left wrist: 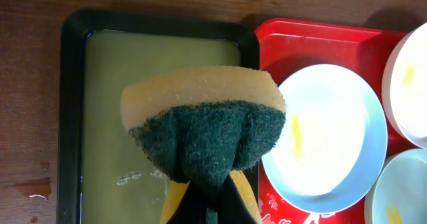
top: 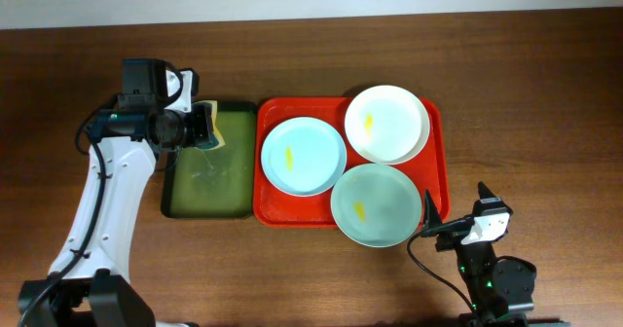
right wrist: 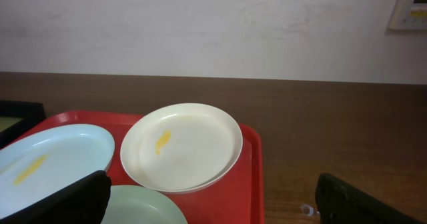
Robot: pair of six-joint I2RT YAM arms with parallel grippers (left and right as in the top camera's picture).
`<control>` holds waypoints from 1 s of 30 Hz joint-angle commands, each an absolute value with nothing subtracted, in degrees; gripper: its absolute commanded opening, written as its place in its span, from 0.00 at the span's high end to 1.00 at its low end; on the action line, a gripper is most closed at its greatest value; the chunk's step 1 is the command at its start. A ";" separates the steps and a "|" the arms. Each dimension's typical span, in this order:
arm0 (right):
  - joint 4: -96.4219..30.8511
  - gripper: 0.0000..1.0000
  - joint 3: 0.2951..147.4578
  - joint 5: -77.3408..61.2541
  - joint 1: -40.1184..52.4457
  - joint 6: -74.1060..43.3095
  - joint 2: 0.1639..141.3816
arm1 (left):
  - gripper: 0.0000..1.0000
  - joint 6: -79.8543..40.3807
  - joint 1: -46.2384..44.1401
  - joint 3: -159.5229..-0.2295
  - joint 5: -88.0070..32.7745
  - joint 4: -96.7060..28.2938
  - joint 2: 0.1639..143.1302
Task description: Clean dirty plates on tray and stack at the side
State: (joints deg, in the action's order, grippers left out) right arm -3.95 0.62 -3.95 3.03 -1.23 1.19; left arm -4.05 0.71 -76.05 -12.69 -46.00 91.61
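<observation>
Item 1: L fingers (left wrist: pixel 210 207), clenched on a sponge (left wrist: pixel 203 127), yellow foam w/ dark green scouring face. The sponge is bent over the fingertips, scourer side toward the wrist cam. Item 2: dark green tray (left wrist: pixel 72 117), directly beneath the L fingers, holding a shallow yellowish liquid; the sponge hangs above it, contact w/ the liquid can't be told. A few wet spots on the worktop (top: pixel 535 93) just outside that tray's rim. Item 3: red tray (top: pixel 440 162), just beside the green tray, on the far side from the L arm, between L and R fingers. Carries 3 plates, each w/ a small yellow smear. Pale blue plate (top: pixel 304 156): nearest the L fingers, flat in the tray. White plate (top: pixel 386 123): beyond the blue one, straight ahead of the R fingers, its edge near the tray's rim and approx. touching both other plates. Pale green plate (top: pixel 377 204): closest to the R fingers, overhanging the tray's rim on their side. Item 4: R fingers (top: pixel 456 202), released, spread wide, nothing between them, raised well above the worktop by the red tray's corner, pointed at the plates.
</observation>
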 commanded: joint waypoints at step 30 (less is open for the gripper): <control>-4.29 0.01 0.32 -3.40 2.96 -1.28 0.84 | 1.00 -11.40 -19.14 -75.85 -12.49 -38.46 101.95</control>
State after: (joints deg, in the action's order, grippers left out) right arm -3.95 0.62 -3.95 3.03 -1.30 1.19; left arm -9.56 -19.11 -75.94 -12.60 -38.81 100.12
